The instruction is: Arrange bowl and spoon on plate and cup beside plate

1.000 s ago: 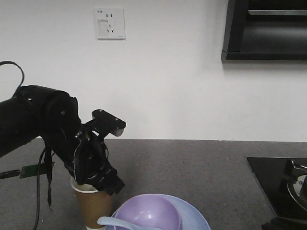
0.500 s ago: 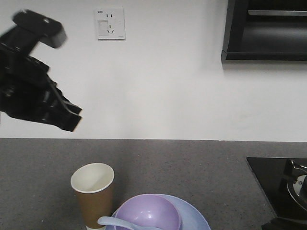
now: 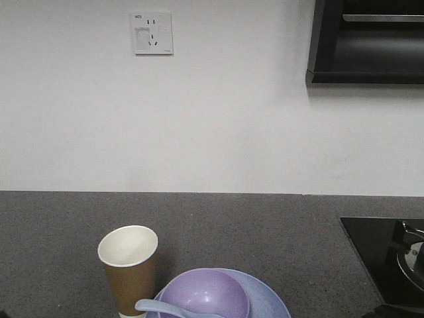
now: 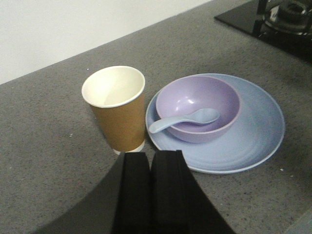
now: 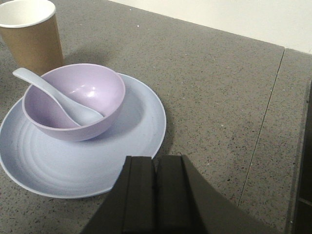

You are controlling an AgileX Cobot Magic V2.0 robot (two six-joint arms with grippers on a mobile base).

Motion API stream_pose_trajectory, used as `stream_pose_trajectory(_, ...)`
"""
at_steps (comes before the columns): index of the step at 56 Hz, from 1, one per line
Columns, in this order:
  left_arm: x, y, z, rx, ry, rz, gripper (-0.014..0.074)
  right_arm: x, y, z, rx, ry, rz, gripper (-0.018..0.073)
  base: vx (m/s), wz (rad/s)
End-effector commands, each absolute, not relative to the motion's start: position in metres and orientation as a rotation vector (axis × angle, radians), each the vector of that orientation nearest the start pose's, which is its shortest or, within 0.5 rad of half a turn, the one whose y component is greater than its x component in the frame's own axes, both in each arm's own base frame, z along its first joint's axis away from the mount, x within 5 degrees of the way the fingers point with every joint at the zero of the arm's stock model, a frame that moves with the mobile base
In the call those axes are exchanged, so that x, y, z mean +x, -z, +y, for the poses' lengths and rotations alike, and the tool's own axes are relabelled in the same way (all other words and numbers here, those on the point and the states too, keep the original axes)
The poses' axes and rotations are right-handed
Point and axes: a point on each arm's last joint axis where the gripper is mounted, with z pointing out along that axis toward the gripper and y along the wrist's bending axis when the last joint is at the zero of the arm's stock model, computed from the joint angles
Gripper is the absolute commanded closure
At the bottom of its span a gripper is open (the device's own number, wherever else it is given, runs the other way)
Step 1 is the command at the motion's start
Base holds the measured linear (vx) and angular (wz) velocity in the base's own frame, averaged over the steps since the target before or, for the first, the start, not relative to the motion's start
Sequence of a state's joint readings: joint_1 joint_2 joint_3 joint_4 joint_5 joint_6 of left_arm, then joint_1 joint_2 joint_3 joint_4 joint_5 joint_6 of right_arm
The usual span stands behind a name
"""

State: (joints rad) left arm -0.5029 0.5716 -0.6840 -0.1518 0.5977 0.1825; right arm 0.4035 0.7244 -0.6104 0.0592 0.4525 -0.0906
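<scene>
Bowl [image 4: 200, 107] with spoon [image 4: 183, 119] sat on plate [image 4: 253, 136] ahead of the left pincer [image 4: 150, 161]. Cup [image 4: 117, 109] stood beside it. Both pincers, left and right pincer [image 5: 156, 165], were pressed together, empty.

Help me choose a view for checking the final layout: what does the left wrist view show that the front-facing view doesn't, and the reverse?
Only the left wrist view shows the left gripper, shut and empty, and the whole plate with its full rim.

Only the front-facing view shows the wall socket and the dark cabinet; no arm is in it.

Both show the cup upright beside the plate, the bowl on the plate, the spoon resting in the bowl with its handle over the rim, and the stove.
</scene>
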Motion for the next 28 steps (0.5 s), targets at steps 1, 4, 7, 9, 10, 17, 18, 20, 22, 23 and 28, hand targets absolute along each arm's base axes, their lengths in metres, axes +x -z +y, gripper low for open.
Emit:
stream_pose_trajectory(1,0.081,-0.348,-0.055,0.495,0.461,1.73,0.0599,0.136,-0.328,0.06,-0.451,-0.252,1.913,0.0568,0.0,0.0)
stream_pose_trajectory(4,0.076,-0.345,-0.052,0.488,0.472,1.721,0.0599,0.136,-0.327,0.06,-0.452,-0.252,1.914,0.0568,0.0,0.0)
stream_pose_trajectory(7,0.073,-0.343,-0.051,0.484,0.484,1.721,0.0599,0.136,-0.327,0.06,-0.452,-0.252,1.914,0.0568,0.0,0.0)
stream_pose_trajectory(9,0.072,-0.341,-0.051,0.483,0.49,1.725,0.0599,0.136,-0.327,0.06,-0.452,-0.252,1.914,0.0568,0.0,0.0)
stream_pose_trajectory(10,0.071,-0.341,-0.05,0.485,0.489,1.725,0.0599,0.136,-0.327,0.06,-0.452,-0.252,1.914,0.0568,0.0,0.0)
stream_pose_trajectory(17,0.07,-0.338,-0.05,0.496,0.487,1.746,0.0599,0.136,-0.327,0.06,-0.452,-0.252,1.914,0.0568,0.0,0.0)
stream_pose_trajectory(18,0.07,-0.338,-0.05,0.496,0.487,1.746,0.0599,0.136,-0.327,0.06,-0.452,-0.252,1.914,0.0568,0.0,0.0)
stream_pose_trajectory(20,0.07,-0.338,-0.05,0.496,0.487,1.746,0.0599,0.136,-0.327,0.06,-0.452,-0.252,1.914,0.0568,0.0,0.0)
stream_pose_trajectory(22,0.07,-0.338,-0.05,0.495,0.487,1.745,0.0599,0.135,-0.327,0.06,-0.452,-0.252,1.915,0.0568,0.0,0.0)
stream_pose_trajectory(23,0.07,-0.338,-0.05,0.495,0.487,1.745,0.0599,0.135,-0.327,0.06,-0.452,-0.252,1.915,0.0568,0.0,0.0)
stream_pose_trajectory(28,0.07,-0.338,-0.05,0.495,0.487,1.745,0.0599,0.135,-0.327,0.06,-0.452,-0.252,1.915,0.0568,0.0,0.0)
